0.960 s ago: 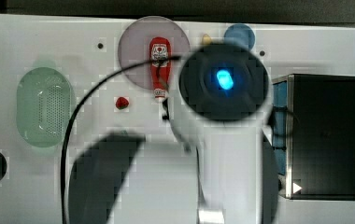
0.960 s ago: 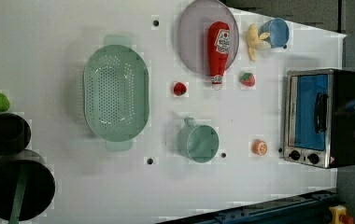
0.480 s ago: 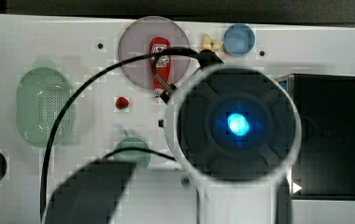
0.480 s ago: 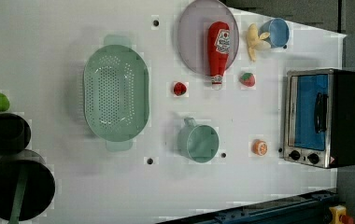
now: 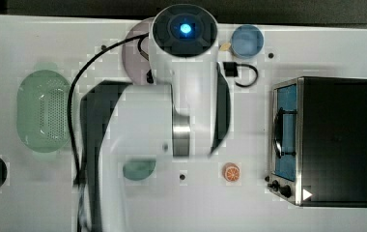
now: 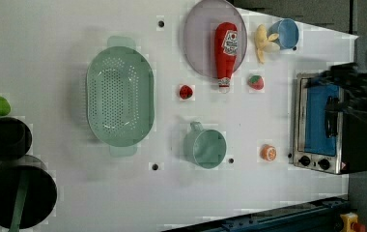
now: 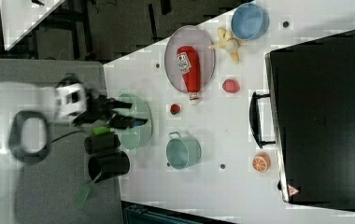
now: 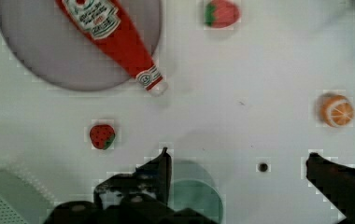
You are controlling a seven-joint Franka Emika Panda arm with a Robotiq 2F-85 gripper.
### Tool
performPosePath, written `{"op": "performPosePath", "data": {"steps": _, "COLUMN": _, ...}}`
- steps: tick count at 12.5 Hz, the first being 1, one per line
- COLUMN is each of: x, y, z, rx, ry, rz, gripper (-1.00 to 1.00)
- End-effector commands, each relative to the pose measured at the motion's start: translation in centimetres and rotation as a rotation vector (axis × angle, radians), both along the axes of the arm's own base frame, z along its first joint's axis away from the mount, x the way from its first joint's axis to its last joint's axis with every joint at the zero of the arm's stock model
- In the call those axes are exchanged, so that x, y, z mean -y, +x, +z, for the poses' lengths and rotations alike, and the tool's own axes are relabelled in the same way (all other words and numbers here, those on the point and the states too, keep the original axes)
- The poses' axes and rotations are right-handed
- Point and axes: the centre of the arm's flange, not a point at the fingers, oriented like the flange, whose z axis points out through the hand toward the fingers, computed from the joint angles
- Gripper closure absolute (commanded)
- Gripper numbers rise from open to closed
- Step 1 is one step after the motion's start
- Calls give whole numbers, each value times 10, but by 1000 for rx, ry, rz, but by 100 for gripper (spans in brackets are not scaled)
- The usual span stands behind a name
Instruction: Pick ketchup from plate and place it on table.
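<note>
1. Wrist view shows the gripper (image 8: 236, 161) with its two dark fingers (image 8: 159, 168) spread wide apart and nothing between them; it hangs above the white table (image 8: 259, 70), over a teal mug (image 8: 196, 196).
2. Between the fingers, on the table, there is a small dark hole (image 8: 263, 166).
3. The ketchup (image 8: 115, 39) lies flat on the plate (image 8: 40, 51), well apart from the gripper. Its whitish cap end sticks out over the plate's rim, above the table.
4. One strawberry (image 8: 102, 136) lies on the table near the cap, and another strawberry (image 8: 222, 13) lies on the other side of the bottle.
5. An orange slice (image 8: 337, 111) lies on the table farther away, not far from the second finger.
6. In the left view, the ketchup (image 6: 225, 50) lies lengthwise on the plate (image 6: 198, 34), cap toward the mug (image 6: 204, 146). A green perforated basket (image 6: 119, 95) stands at the left view's left of the plate. A blue cup (image 6: 286, 33) and a banana (image 6: 263, 39) are at the left view's right of the plate, and a toaster oven (image 6: 329, 123) stands below them.
7. In the right view, the arm (image 7: 26, 126) reaches in from the right view's left, beside the basket (image 7: 138, 119).
</note>
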Motion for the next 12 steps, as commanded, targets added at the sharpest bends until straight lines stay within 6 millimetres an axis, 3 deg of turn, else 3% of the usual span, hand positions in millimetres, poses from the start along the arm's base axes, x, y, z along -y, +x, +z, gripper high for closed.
{"op": "performPosePath", "data": {"steps": 1, "x": -16, "y": 11, "z": -42, "rx": -14, "ry": 43, "rz": 237, "gripper": -100}}
{"op": "performPosePath", "data": {"steps": 7, "x": -37, "y": 53, "z": -155, "rx": 61, "ry": 43, "rz": 493, "gripper": -100}}
{"op": "performPosePath", "data": {"steps": 12, "x": -53, "y": 89, "z": -212, "rx": 181, "ry": -49, "rz": 627, "gripper": -100}}
